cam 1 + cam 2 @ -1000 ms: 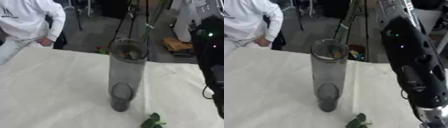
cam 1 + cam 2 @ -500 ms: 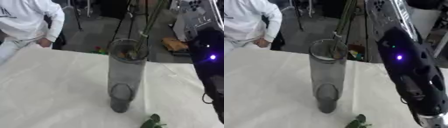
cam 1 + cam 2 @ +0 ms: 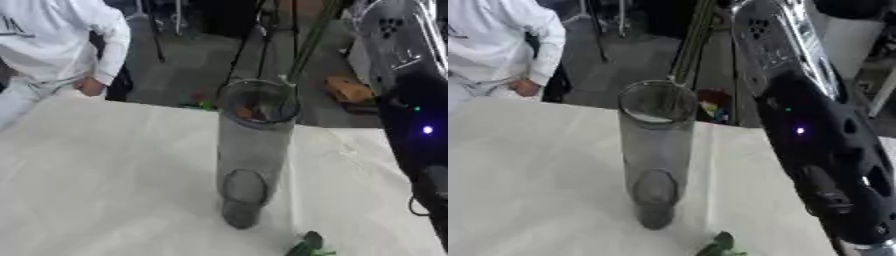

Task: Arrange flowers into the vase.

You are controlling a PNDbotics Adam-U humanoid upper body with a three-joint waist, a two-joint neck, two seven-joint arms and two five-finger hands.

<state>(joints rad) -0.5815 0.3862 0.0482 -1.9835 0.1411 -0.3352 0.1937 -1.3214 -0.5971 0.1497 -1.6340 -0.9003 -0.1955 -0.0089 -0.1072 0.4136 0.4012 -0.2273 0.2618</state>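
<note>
A tall clear glass vase (image 3: pixel 252 150) stands upright on the white tablecloth (image 3: pixel 105 170). Thin green flower stems (image 3: pixel 694 42) slant down from the top edge, and their lower ends meet the back right of the vase's rim (image 3: pixel 284 82). My right arm (image 3: pixel 815 150), black with a silver upper section, rises from the lower right to the top; its hand is out of view above. A green leaf (image 3: pixel 306 246) lies on the cloth just in front of the vase. My left hand shows nowhere.
The table's far edge (image 3: pixel 157 106) runs behind the vase, with dark floor, tripod legs (image 3: pixel 262 45) and small coloured items (image 3: pixel 713 110) beyond it. White cloth stretches wide to the left of the vase.
The stems' lower ends have shifted from inside the vase's mouth to its back right rim. My right arm has swung, and more of its silver upper section now shows.
</note>
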